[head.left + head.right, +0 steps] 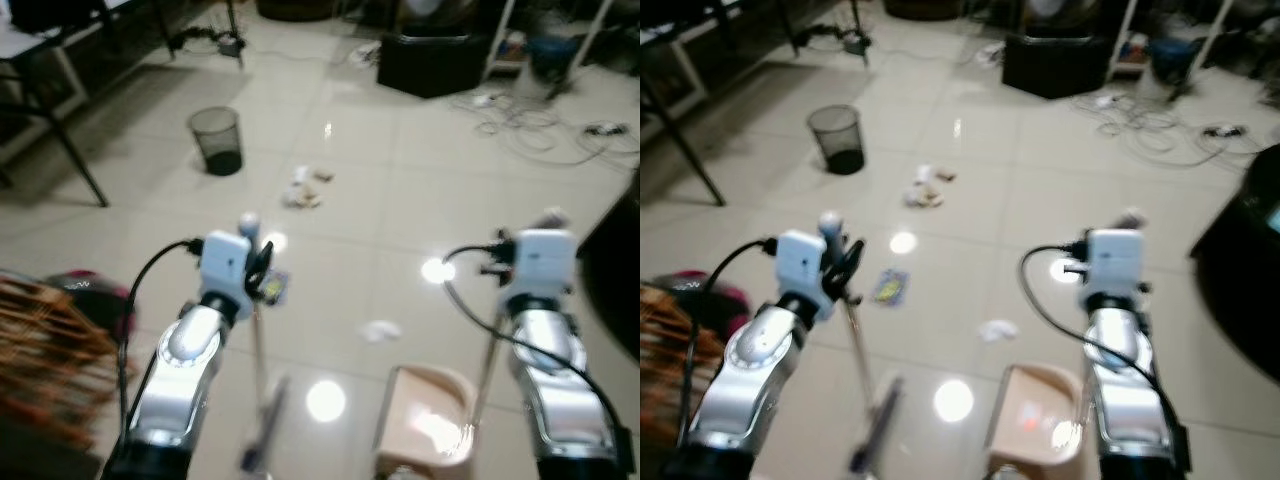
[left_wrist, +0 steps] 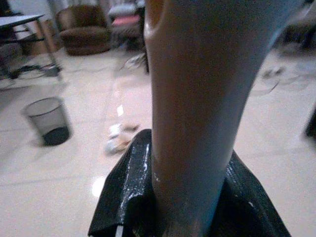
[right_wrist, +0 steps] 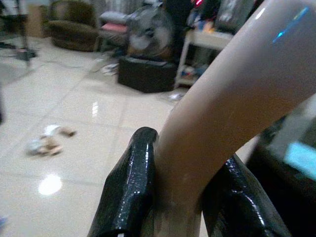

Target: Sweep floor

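My left gripper (image 1: 258, 265) is shut on the thin broom pole (image 1: 260, 350), which runs down toward the floor in front of me; its beige shaft (image 2: 197, 98) sits between the black fingers (image 2: 123, 192). My right gripper (image 1: 540, 228) is shut on the long handle (image 3: 237, 98) of a beige dustpan (image 1: 425, 420) that rests on the tiles at my feet. Litter lies ahead: a crumpled paper pile (image 1: 305, 187), a flat wrapper (image 1: 275, 288) and a white scrap (image 1: 380, 330).
A black mesh bin (image 1: 217, 140) stands ahead to the left. Table legs (image 1: 75, 160) are at the far left, a wooden slatted thing (image 1: 40, 350) at lower left. A black box (image 1: 430, 60) and loose cables (image 1: 540, 130) lie at the back right. Dark furniture (image 1: 615, 270) edges the right.
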`<state>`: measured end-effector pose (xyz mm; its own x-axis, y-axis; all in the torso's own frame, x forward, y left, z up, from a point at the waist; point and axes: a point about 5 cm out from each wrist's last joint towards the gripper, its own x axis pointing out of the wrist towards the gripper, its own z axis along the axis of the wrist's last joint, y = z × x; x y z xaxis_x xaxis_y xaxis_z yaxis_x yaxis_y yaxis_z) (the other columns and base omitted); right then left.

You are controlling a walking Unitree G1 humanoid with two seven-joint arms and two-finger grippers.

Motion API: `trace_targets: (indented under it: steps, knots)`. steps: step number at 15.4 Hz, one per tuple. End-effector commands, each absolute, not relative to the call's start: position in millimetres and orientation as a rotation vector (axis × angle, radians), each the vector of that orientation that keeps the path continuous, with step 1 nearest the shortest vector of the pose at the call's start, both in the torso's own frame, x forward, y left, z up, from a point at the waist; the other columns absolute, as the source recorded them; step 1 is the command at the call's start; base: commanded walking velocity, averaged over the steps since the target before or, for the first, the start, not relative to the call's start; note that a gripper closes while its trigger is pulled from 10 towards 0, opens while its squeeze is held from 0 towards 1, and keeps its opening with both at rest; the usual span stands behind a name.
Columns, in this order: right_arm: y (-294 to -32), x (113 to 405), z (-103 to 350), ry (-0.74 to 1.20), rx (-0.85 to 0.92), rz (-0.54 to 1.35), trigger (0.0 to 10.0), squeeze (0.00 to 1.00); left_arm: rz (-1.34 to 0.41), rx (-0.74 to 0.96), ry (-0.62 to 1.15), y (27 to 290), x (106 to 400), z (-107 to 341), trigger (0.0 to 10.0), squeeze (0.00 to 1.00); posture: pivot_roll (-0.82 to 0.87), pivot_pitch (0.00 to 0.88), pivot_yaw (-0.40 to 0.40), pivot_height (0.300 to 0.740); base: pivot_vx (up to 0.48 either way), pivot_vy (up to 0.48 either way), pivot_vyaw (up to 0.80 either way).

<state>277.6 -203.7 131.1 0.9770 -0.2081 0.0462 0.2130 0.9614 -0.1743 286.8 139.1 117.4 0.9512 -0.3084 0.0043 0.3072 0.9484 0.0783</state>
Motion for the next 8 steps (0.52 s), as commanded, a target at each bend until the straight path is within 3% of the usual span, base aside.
trace_targets:
  steps: [1,6,8]
  knots:
    - [-195,279,139,-0.075,-0.151,-0.172,10.0,0.00,-0.298,0.077,-0.036,144,287,122,10.0,0.00,-0.03,0.049,0.036,0.740,0.000,0.000,0.00]
    - [-190,278,134,-0.050,-0.070,-0.154,10.0,0.00,-0.299,0.107,-0.108,140,291,130,10.0,0.00,-0.03,0.049,0.035,0.740,0.000,0.000,0.00]
    - [-190,278,132,-0.048,-0.065,-0.155,10.0,0.00,-0.296,0.110,-0.126,137,293,133,10.0,0.00,-0.03,0.050,0.037,0.740,0.330,0.000,-0.60]
